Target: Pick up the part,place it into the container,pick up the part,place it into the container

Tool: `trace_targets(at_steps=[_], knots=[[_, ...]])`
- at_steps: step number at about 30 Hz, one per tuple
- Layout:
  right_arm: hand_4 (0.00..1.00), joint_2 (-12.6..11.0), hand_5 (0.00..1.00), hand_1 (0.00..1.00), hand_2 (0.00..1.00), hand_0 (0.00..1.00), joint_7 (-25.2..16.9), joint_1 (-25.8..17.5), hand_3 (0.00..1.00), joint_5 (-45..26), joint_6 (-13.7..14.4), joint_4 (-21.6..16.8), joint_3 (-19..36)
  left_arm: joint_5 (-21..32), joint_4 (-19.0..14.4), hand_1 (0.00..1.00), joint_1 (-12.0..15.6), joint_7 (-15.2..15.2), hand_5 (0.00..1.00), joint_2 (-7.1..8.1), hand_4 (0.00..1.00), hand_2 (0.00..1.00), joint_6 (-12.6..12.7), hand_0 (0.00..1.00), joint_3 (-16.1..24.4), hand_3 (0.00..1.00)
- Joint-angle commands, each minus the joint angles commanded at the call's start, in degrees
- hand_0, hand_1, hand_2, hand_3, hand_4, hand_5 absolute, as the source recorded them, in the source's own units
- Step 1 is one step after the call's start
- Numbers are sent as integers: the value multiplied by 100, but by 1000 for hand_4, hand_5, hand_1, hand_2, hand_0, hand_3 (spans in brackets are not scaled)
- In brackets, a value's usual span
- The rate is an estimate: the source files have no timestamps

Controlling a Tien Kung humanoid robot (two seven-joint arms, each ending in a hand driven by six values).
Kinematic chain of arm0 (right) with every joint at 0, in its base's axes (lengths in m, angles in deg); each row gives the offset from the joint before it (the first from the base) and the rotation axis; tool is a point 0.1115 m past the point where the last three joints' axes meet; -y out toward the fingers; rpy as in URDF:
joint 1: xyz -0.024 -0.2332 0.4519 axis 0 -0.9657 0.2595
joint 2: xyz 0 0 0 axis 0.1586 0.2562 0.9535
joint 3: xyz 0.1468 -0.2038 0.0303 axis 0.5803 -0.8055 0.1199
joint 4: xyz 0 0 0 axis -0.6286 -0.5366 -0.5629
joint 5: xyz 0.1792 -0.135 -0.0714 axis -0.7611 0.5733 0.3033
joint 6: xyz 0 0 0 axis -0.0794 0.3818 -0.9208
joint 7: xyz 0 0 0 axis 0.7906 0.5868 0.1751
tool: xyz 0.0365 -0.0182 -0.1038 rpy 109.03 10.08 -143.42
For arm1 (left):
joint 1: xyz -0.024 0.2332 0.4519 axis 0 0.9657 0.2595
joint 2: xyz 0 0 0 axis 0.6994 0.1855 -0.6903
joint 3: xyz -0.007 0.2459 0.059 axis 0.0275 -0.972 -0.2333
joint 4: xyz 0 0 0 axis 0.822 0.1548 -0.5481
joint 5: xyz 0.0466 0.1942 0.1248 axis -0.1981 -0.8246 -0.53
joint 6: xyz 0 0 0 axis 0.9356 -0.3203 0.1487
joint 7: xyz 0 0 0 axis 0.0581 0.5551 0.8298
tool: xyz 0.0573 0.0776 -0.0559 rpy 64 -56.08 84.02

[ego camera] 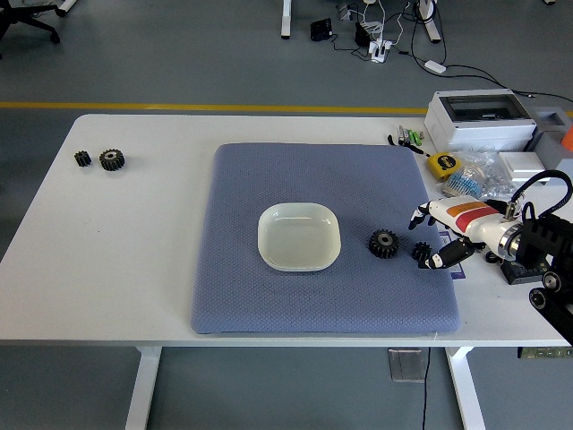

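The small gear (pixel 422 253) lies on the mat (pixel 269 305), at 3 o'clock of the dish (pixel 299 236). The right hand (pixel 436 235) is open around it, holding nothing. It looks stiff and light; grip the toothed rim. A bigger gear (pixel 384 243) is beside.

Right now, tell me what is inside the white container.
Nothing shows inside the white container: its whole bottom is visible and bare. Both gears on the blue mat, the larger gear and the smaller gear, lie outside it, to its right.
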Motion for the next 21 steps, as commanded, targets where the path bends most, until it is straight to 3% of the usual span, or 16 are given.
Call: trace_targets(at_steps=[2, 3, 20, 21], knots=[[998, 23, 266, 581, 647, 419, -7, 17, 603, -6, 37, 52, -38, -2, 0, 672, -5, 0, 569, -1, 602, 671, 0, 712, 5, 566], [998, 39, 257, 577, 637, 427, -15, 28, 555, -6, 66, 93, -60, -4, 0, 672, -8, 1, 569, -1, 603, 671, 0, 711, 9, 566], [985, 226, 225, 542, 582, 383, 107, 125, 529, -147, 434, 619, -278, 1, 0, 672, -57, 7, 571, 9, 602, 672, 2, 711, 1, 567], [924, 234, 207, 496, 544, 335, 115, 130, 521, -152, 451, 635, -284, 5, 0, 671, -62, 6, 571, 8, 602, 672, 1, 711, -1, 567]])
